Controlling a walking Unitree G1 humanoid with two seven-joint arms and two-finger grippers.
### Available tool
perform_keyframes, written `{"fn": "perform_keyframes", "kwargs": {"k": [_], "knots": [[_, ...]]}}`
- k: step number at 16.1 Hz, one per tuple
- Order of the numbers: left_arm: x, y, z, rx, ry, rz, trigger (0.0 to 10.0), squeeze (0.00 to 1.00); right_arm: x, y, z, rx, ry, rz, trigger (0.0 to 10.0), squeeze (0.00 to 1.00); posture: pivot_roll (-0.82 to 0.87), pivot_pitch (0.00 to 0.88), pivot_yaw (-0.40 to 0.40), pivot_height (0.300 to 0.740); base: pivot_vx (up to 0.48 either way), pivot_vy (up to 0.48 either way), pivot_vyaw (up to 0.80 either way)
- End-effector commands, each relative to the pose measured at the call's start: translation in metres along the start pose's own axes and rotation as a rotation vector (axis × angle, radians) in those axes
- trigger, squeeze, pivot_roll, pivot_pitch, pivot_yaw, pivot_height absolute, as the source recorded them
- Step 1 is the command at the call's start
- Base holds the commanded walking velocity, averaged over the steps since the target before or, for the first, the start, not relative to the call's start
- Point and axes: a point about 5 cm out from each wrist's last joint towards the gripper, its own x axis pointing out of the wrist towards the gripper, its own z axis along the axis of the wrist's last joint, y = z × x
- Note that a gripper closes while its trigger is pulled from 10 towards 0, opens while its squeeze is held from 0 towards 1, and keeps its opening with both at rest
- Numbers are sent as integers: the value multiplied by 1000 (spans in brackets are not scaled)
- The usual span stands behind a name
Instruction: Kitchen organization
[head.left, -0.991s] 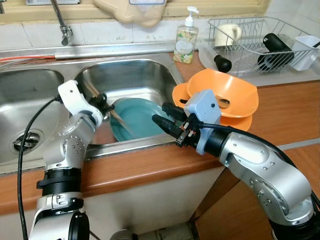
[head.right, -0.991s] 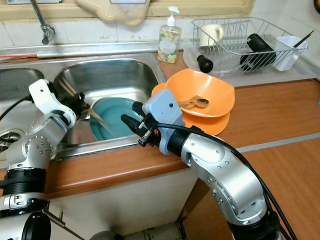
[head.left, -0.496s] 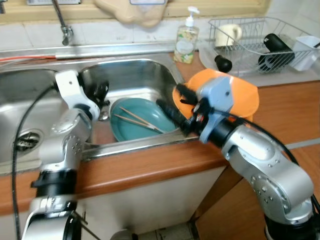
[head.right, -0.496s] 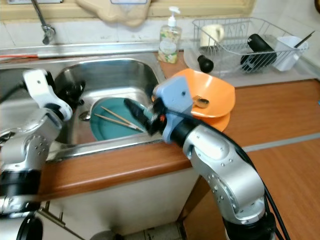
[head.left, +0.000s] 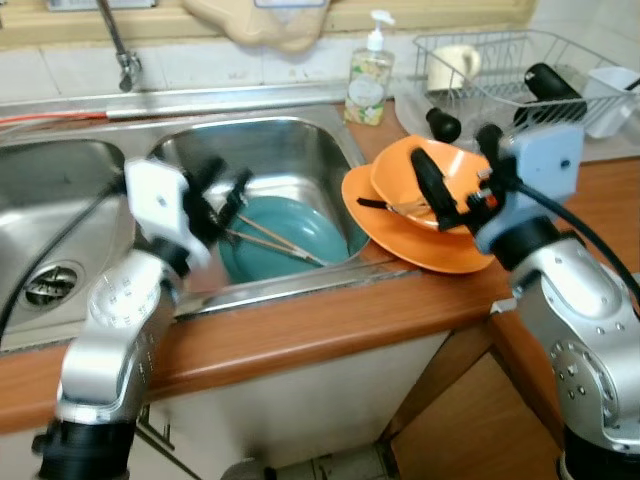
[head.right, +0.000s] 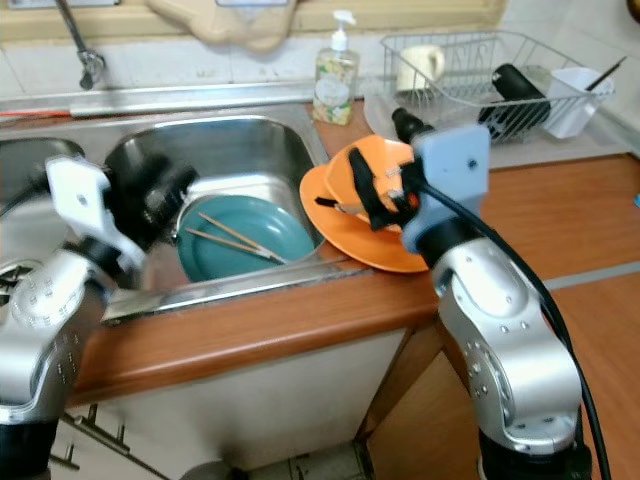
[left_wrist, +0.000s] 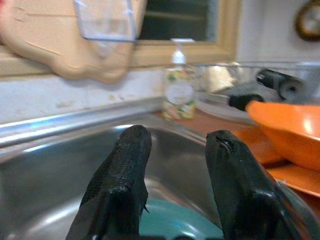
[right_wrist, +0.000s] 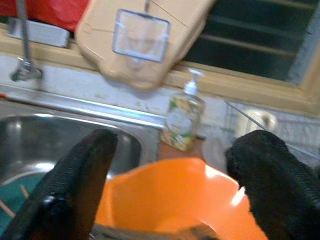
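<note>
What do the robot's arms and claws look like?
Both arms are shiny silver metal with rounded joints and black cables running along them. The left claw has a white wrist block; the right claw has a pale blue one. Each claw has two long, black, rough-textured fingers.

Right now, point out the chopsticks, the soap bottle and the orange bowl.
chopsticks (head.right: 232, 240): right eye view, middle of the pair lying across the teal plate.
soap bottle (head.left: 367, 78): left eye view, its labelled body.
orange bowl (head.left: 462, 172): left eye view, far inner wall.
</note>
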Motion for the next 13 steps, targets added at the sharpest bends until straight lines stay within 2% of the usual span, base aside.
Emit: {"fn": "perform_keyframes", "kwargs": {"k": [1,5,8,9,10,11,13], "knots": [[-2,-6,5,31,-18,-47,10000,0,-3,-3,-1,1,-2,5,10000,1000,-86,0,18,740,0,0,0],[-5,-18,4,-1,-18,-179,10000,0,-18,8,-17,-2,63,183,10000,1000,-91,0,25,740,0,0,0],[-13,-31,2,-34,6,-302,10000,0,-21,12,-21,-4,91,215,10000,1000,-89,0,25,740,0,0,0],[-15,-34,1,-36,16,-325,10000,0,-20,13,-22,-12,101,217,10000,867,-89,0,25,740,0,0,0],[-19,-38,-2,-38,38,-366,10000,0,-20,15,-25,-37,116,232,10000,510,-84,0,26,740,0,0,0],[-21,-40,-4,-28,52,-380,10000,0,-19,18,-28,-73,136,245,10000,0,-84,0,26,740,0,0,0],[-21,-40,-5,-29,58,-384,10000,0,-15,20,-33,-135,168,239,10000,0,-82,0,23,740,0,0,0]]}}
